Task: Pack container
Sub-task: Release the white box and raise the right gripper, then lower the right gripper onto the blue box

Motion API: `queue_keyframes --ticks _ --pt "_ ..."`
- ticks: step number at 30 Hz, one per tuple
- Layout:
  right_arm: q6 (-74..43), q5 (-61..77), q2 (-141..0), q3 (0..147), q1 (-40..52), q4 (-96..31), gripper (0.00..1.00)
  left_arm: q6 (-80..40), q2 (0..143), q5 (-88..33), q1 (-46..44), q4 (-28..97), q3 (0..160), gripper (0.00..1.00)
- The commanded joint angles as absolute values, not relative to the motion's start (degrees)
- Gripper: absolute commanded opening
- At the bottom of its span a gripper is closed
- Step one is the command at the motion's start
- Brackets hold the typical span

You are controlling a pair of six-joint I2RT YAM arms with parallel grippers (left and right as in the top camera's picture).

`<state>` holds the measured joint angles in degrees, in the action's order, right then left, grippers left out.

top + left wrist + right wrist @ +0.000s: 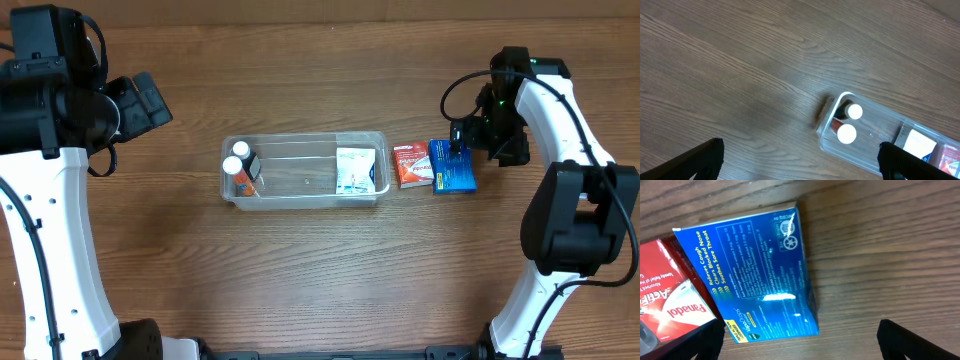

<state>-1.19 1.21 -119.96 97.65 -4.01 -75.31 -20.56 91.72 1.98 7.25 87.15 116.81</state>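
DESK: Position of the container (300, 175) relative to the grippers?

FIELD: Centre of the wooden table (300, 280), long side running left to right. Well apart from the left gripper (800, 162), which hangs off beyond the container's left end. Nearer the right gripper (800, 342), yet not touching. Kept apart by a red box (410, 165) and a blue box (452, 167), flat on the wood, side by side, just past the container's right end wall.

DESK: Pose of the arms?

FIELD: Left arm (50, 200): up at the table's left edge, wrist camera looking down across bare wood toward the near end of the container. Fingers (700, 160) spread wide, gripping nothing. Right arm (570, 200): bent in from the right edge, gripper poised over the blue box. Fingers there likewise wide apart, one at each lower corner of the wrist view, the box lying between and ahead of them. Clamped on nothing. Contact with the box: cannot tell.

DESK: Counts?

FIELD: One container, clear plastic, shallow, rounded corners. Inside, two white-capped bottles (233, 165) close together at the left end and one white packet (356, 170) at the right end, with bare floor between. Outside, two boxes: one red, nearest the container, and one blue beside it. Two arms, two grippers, both open-handed.
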Motion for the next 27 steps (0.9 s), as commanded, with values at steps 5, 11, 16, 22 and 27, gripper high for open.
queue_keyframes --ticks 5,11,16,22,27 --pt "4.62 6.50 -119.94 96.71 -3.81 -74.63 1.00 -19.27 91.59 2.09 7.49 87.15 116.95 1.00" --pt "4.99 6.55 -120.33 96.68 -3.79 -73.67 1.00 -19.27 91.59 2.09 7.49 87.18 116.95 1.00" --pt "4.99 6.50 -122.37 96.44 -3.07 -73.23 1.00 -19.25 91.59 2.11 7.49 87.18 116.95 1.00" --pt "4.99 6.50 -124.27 95.33 -1.65 -71.31 1.00 -19.25 91.59 2.11 7.49 87.15 116.95 1.00" --pt "4.95 5.04 -124.29 94.94 -0.60 -70.30 1.00 -19.25 91.59 2.11 7.49 87.15 116.95 1.00"
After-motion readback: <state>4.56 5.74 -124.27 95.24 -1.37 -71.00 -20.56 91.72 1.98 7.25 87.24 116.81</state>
